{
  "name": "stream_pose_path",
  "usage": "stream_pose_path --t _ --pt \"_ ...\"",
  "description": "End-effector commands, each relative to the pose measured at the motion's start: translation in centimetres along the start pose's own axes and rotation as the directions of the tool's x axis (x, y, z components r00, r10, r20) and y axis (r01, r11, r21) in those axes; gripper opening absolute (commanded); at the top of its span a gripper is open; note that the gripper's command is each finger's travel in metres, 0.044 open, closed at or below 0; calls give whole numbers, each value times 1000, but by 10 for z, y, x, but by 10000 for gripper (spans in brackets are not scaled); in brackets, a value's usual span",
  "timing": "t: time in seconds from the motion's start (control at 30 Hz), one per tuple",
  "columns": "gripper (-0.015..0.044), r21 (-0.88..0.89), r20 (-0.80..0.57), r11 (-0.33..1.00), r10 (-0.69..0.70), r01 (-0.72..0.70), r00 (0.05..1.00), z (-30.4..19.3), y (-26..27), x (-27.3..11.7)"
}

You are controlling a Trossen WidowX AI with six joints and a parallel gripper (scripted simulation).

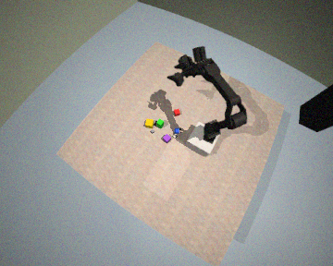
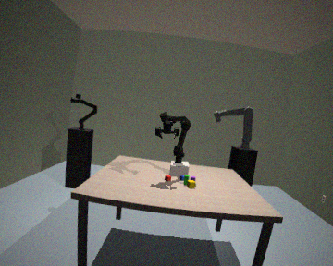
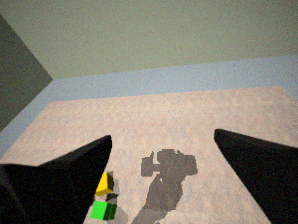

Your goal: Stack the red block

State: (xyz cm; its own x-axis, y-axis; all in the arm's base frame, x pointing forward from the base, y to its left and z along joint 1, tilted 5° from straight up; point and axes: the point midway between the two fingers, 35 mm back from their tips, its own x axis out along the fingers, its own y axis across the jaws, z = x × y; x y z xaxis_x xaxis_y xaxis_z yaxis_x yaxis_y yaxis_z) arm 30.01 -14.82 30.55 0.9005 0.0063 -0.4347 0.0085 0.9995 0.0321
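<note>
Exterior view: arm rises from its white base (image 2: pixel 179 169) on the table (image 2: pixel 128 194), elbow bent, gripper (image 2: pixel 166 132) held high in the air, well above the blocks and off to their side. Top view: same arm curls from the base out to the gripper (image 1: pixel 178 77) at the far part of the tabletop, well apart from every block.

Red block (image 1: pixel 177 112) sits alone on the table, near the green tower (image 1: pixel 160 123) but not touching it. Yellow block (image 1: pixel 149 123) is just beside the green tower. Purple block (image 1: pixel 166 138) and blue block (image 1: pixel 177 131) lie nearer the base. Arm shadow falls across the tabletop between the blocks.

Exterior view shows the red block (image 2: pixel 167 177) apart from the cluster, the green tower (image 2: pixel 186 179) standing taller than the yellow block (image 2: pixel 191 184); top view gives no height. Wrist view catches only the yellow block (image 3: pixel 104 184) and green tower (image 3: pixel 103 210) low at the left, beside one finger (image 3: pixel 60 177), plus the gripper's shadow on the table; red block is out of that view.

Fingers spread wide apart, nothing between them, touching nothing.
</note>
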Motion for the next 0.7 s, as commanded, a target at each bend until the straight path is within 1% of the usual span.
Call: stream_pose_path --t 0.0,0.1,0.2,0.3,0.4,0.53,0.67 --pt "440 196 -163 979 -14 46 986 -40 -4 29" --pt "440 341 -322 929 -26 141 946 -79 -5 50" --pt "440 434 -484 858 -35 275 874 -120 -1 66" --pt "440 462 -634 777 -48 428 772 -161 4 74" --pt "440 426 -764 693 -70 582 642 -199 10 76" --pt "440 366 -840 632 -92 684 534 -225 26 76" --pt "440 354 -851 622 -97 698 517 -229 28 76"
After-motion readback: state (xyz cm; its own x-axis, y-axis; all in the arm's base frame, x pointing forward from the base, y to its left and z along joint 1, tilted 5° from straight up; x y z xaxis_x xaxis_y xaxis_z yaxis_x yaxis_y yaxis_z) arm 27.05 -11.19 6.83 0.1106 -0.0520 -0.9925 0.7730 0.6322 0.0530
